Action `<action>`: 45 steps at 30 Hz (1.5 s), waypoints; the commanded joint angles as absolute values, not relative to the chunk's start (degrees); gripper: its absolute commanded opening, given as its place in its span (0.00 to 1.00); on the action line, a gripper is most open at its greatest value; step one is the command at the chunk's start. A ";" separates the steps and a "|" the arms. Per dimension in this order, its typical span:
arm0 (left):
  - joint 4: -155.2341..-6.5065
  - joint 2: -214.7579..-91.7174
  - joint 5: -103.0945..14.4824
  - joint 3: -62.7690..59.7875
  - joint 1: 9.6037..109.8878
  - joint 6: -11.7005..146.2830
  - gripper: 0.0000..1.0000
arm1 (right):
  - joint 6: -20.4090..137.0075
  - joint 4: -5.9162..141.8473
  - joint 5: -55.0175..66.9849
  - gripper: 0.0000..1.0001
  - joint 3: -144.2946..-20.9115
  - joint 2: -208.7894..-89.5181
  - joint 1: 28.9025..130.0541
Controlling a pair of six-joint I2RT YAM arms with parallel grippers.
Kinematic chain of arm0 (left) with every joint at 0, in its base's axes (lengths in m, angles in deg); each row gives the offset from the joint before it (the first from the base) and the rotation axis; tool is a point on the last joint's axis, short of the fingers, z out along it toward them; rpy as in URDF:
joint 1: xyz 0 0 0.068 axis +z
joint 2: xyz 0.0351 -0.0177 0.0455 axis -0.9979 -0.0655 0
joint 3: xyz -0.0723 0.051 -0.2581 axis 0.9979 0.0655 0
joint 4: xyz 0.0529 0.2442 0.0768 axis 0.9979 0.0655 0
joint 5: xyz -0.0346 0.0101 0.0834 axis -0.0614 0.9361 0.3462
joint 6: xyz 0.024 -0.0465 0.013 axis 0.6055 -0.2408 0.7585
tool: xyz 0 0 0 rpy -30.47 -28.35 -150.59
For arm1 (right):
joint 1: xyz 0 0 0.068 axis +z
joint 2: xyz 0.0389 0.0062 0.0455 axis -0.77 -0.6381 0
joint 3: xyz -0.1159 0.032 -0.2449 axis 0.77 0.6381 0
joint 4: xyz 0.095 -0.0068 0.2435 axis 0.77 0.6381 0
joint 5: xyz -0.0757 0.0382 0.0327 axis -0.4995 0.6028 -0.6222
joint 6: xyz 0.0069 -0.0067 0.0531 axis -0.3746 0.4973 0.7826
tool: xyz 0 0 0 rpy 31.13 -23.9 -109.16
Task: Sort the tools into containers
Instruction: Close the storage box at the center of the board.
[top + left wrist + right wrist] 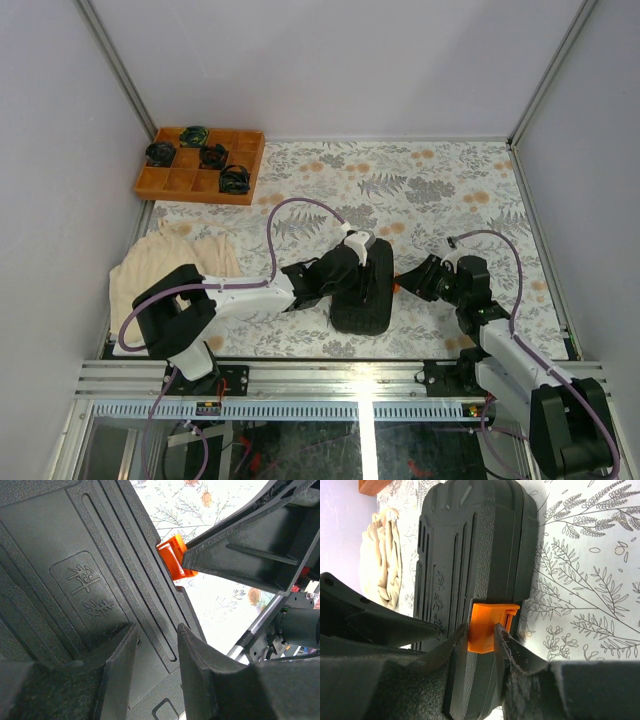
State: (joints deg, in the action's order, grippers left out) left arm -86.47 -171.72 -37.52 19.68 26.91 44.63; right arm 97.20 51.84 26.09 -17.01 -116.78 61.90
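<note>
The white-shelled, black-jointed left arm (245, 295) and right arm (510, 350) trail looped purple cables (296, 201) and end in textured black fingers (410, 680).

You've got a floral tabletop (450, 200) there: black case (365, 300) front-middle, orange tray (195, 193) back-left, cream cloth (140, 270) front-left.

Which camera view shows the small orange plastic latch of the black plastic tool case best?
The right wrist view: the small orange plastic latch sits large and central, between the right gripper's fingertips. The left wrist view shows it partly hidden behind that gripper. The top view shows only a tiny orange speck.
</note>
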 commanded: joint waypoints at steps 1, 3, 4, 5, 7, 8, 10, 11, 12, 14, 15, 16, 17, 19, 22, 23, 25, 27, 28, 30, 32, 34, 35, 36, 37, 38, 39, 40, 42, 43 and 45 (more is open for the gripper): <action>-77.23 -176.42 -40.20 21.63 25.05 44.24 0.37 | 100.62 40.72 30.77 0.31 -17.04 -118.50 62.15; -77.22 -176.53 -40.24 21.48 25.08 44.32 0.37 | 100.84 39.97 31.17 0.32 -16.80 -119.35 62.16; -77.22 -176.65 -40.33 21.46 25.05 44.33 0.37 | 100.98 39.51 31.40 0.32 -16.58 -119.66 62.20; -77.26 -176.70 -40.32 21.42 25.05 44.33 0.37 | 101.07 39.10 31.66 0.32 -16.41 -120.05 62.20; -77.27 -176.69 -40.22 21.38 25.02 44.25 0.37 | 101.27 38.31 32.10 0.33 -16.10 -120.78 62.15; -77.25 -176.71 -40.25 21.37 24.97 44.24 0.37 | 101.50 37.90 32.29 0.33 -15.83 -121.35 62.19; -77.27 -176.73 -40.22 21.37 24.93 44.16 0.37 | 101.72 36.91 32.65 0.33 -15.38 -122.18 62.15; -77.32 -176.72 -40.24 21.37 24.96 44.15 0.37 | 101.85 36.54 32.77 0.33 -15.16 -122.60 62.20; -77.35 -176.78 -40.19 21.42 24.85 44.19 0.37 | 101.92 36.26 32.79 0.33 -14.96 -123.03 62.15; -77.26 -176.75 -40.18 21.46 24.82 44.15 0.37 | 101.95 36.21 32.80 0.32 -14.82 -123.70 62.21; -77.26 -176.80 -40.22 21.44 24.88 44.23 0.37 | 101.88 36.48 32.57 0.32 -14.86 -123.98 62.18; -77.27 -176.79 -40.21 21.46 24.86 44.24 0.37 | 101.70 37.02 32.37 0.32 -14.94 -124.16 62.18; -77.25 -176.75 -40.18 21.42 24.88 44.24 0.37 | 101.41 37.62 32.17 0.32 -14.96 -124.29 62.14; -77.21 -176.70 -40.14 21.50 24.83 44.24 0.37 | 100.52 39.42 31.51 0.31 -15.34 -124.45 62.17; -77.20 -176.69 -40.13 21.48 24.89 44.24 0.37 | 98.76 42.97 30.53 0.31 -16.19 -124.33 62.13; -77.25 -176.66 -40.17 21.45 24.90 44.24 0.37 | 98.28 43.66 30.36 0.31 -16.39 -124.35 62.21; -77.27 -176.91 -40.15 21.39 24.89 44.24 0.37 | 97.70 44.30 30.45 0.31 -16.61 -124.57 62.13; -77.27 -177.02 -40.19 21.30 24.81 44.29 0.37 | 97.59 44.06 30.84 0.32 -16.56 -125.10 62.19; -77.27 -177.05 -40.25 21.19 24.87 44.25 0.37 | 97.56 43.74 31.08 0.32 -16.48 -125.50 62.14; -77.27 -177.12 -40.21 21.15 24.83 44.29 0.37 | 97.77 42.90 31.57 0.32 -16.33 -126.61 62.13; -77.22 -177.26 -40.24 21.18 24.81 44.24 0.37 | 97.78 42.23 31.94 0.32 -16.26 -127.53 62.13; -77.27 -177.21 -40.30 21.17 24.74 44.24 0.37 | 97.72 42.11 31.95 0.32 -16.24 -128.12 62.18; -77.24 -177.16 -40.28 21.19 24.72 44.20 0.37 | 97.64 42.36 31.67 0.33 -16.33 -128.30 62.16; -77.25 -177.16 -40.24 21.15 24.79 44.17 0.37 | 97.47 42.88 31.30 0.33 -16.43 -128.36 62.18; -77.26 -177.11 -40.24 21.12 24.79 44.20 0.37 | 97.39 43.60 30.77 0.32 -16.60 -128.36 62.18; -77.23 -177.19 -40.23 21.19 24.74 44.24 0.37 | 97.15 44.32 30.29 0.32 -16.70 -128.30 62.21; -77.26 -177.22 -40.25 21.13 24.75 44.24 0.37 | 96.97 44.88 29.87 0.31 -16.79 -128.30 62.18; -77.27 -177.20 -40.21 21.19 24.78 44.24 0.37 | 96.93 45.33 29.49 0.31 -16.81 -128.28 62.17; -77.27 -177.25 -40.29 21.20 24.80 44.24 0.37 | 96.68 45.78 29.21 0.30 -16.74 -128.34 62.20; -77.27 -177.34 -40.33 21.20 24.78 44.24 0.37 | 96.79 45.71 29.26 0.30 -16.61 -128.43 62.20; -77.27 -177.44 -40.36 21.11 24.76 44.24 0.36 | 96.87 45.43 29.41 0.30 -16.45 -128.82 62.15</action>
State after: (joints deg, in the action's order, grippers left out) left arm -86.21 -172.35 -37.32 18.98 26.61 44.63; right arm 97.74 41.61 27.73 -16.25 -127.78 61.16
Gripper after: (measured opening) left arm 0.369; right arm 0.307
